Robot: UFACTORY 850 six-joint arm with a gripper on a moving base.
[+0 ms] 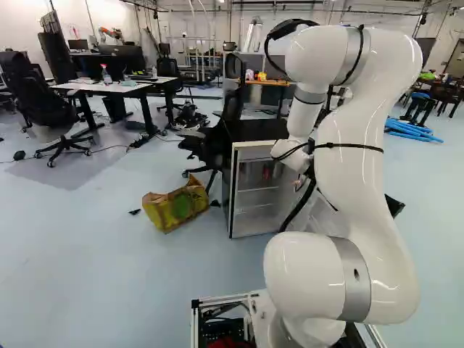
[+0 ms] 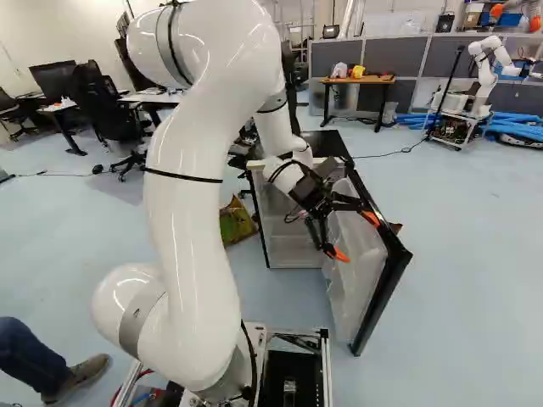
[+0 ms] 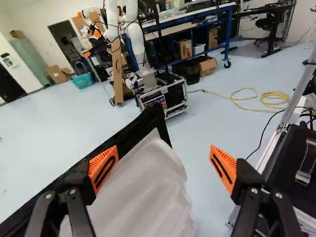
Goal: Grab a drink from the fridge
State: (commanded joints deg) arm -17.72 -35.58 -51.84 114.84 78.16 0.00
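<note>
"What's the biggest thing you see?"
"A long blue workbench [image 3: 187,25], and only the wrist view has it. Then the white arm [image 1: 362,174], which fills the right of the left base view."
"And the fridge [image 1: 254,131]?"
"Black-topped, ahead of the arm. The left base view looks into its front, shelves and all; the right base view catches less of the inside."
"Is the door [image 2: 392,271] open?"
"Swung out, yes. The right base view shows its black frame and pale inner lining; in the left base view the arm covers most of it."
"Next size down?"
"A yellow-green bag [image 1: 174,207] on the floor, nearly whole in the left base view, just a piece of it in the right."
"The gripper [image 2: 356,236]?"
"By the door's inner side. The wrist view shows the jaws wide apart, one orange pad [image 3: 103,168] over the door's edge, the other past the pale lining, above the floor. I see nothing gripped."
"And the drink?"
"Can't pick one out for certain. There's a small red item [image 1: 267,174] inside the fridge, clearest in the left base view; whether it's a drink, I can't tell."
</note>
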